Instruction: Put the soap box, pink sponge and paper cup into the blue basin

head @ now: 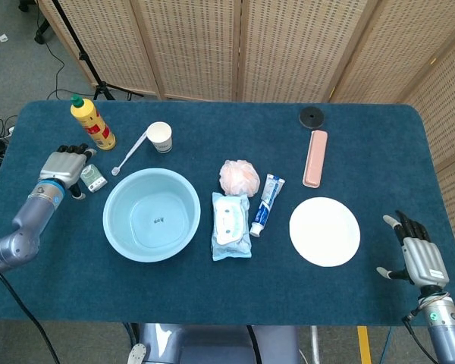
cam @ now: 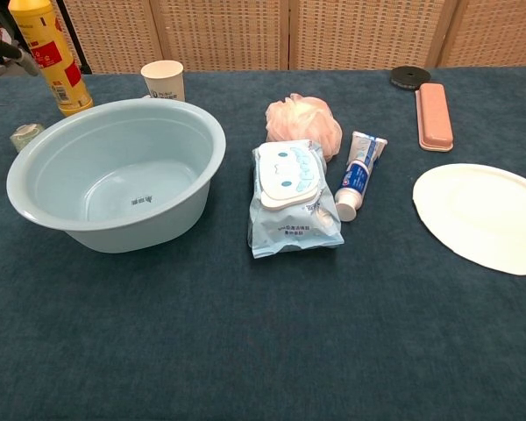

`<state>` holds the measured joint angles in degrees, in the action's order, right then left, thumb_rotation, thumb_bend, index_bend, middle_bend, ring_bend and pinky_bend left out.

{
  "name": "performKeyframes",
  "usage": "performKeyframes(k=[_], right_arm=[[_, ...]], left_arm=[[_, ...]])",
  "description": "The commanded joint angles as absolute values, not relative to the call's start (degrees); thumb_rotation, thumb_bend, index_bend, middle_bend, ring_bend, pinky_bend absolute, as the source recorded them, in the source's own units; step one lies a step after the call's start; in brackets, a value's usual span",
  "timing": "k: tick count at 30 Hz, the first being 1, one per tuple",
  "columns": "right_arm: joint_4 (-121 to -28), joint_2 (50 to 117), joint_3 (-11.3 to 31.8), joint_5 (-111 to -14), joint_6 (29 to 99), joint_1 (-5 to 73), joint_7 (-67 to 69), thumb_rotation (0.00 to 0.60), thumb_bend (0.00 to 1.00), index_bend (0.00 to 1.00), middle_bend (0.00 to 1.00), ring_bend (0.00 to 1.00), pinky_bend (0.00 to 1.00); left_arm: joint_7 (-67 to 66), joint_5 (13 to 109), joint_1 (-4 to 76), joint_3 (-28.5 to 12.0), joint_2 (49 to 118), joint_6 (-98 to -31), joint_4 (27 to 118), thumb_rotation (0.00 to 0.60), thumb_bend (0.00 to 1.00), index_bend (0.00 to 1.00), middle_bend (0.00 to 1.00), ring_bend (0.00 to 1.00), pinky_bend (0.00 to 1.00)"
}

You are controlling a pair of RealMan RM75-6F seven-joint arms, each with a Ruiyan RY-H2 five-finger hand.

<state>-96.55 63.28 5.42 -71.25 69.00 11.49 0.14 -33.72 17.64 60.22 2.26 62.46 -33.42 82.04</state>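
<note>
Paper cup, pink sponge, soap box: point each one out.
paper cup (head: 160, 137), head view, on its open rim.
pink sponge (head: 239, 177), head view, middle of the puff.
soap box (cam: 434, 116), chest view, middle of its lid.

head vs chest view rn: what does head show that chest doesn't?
Head view only: the left hand whole, near the table's left edge, the right hand off the table's near right corner, and a white toothbrush.

Chest view only: nothing clear.

Both: blue basin, paper cup, pink sponge, soap box, yellow bottle, wipes pack, toothpaste, white plate.
</note>
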Motion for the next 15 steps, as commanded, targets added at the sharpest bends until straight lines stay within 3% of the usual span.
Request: performKeyframes(k=[1,15], right_arm=[[-97.2,63.2,5.5,-71.7,69.9,11.3,-0.6,0.6,0.03,0.1,0.0,0.0,0.01],[-98.7,64.5,5.8,-71.5,71.8,11.5,-5.7,0.6,0.03,0.1,0.0,0.0,0.01]], left_arm=[[-31.5,20.6,58.4,3.1,62.7,-33.7,81.1,0.6,0.17,0.11,0.0,0.0,0.02],[-24.0,36.1,52.6,3.1,70.6,-32.7,67.4,0.6,0.17,0.11,0.0,0.0,0.02]])
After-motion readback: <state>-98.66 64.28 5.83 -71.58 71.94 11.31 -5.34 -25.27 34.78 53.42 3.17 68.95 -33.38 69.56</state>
